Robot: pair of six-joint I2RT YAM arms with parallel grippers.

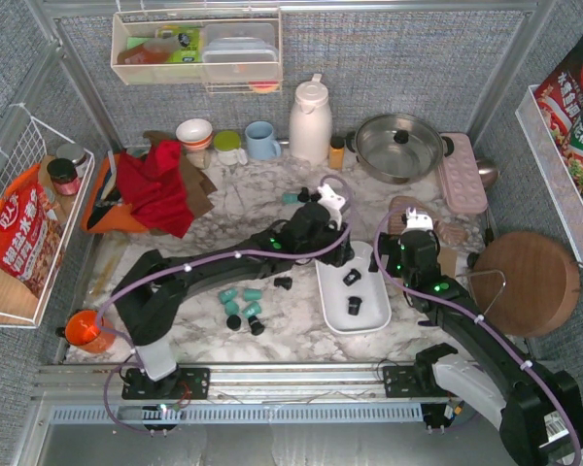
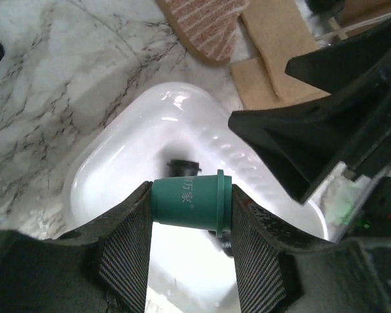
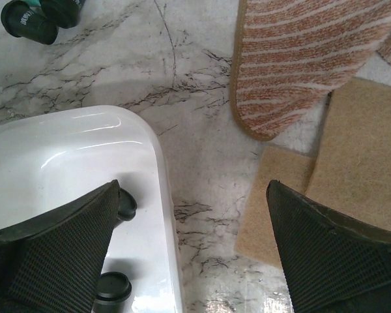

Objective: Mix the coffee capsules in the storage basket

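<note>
Top view: two black capsules [image 1: 351, 278] in the basket [image 1: 367, 318], roughly five teal capsules [image 1: 231, 307] beside it on the desk [image 1: 291, 316]; both arms bend over it. Left wrist: the left gripper [image 2: 190, 195] pinches one teal capsule [image 2: 182, 203] above the basket [image 2: 117, 156]. Right wrist: the right gripper [image 3: 190, 189] is spread wide, a finger half-hiding two black capsules [image 3: 126, 203].

A teal capsule [image 2: 190, 203] is held sideways above the white storage basket [image 1: 332, 294], in which two black capsules [image 1: 353, 306] are seen. Loose capsules [image 1: 233, 308] are scattered beside it.
</note>
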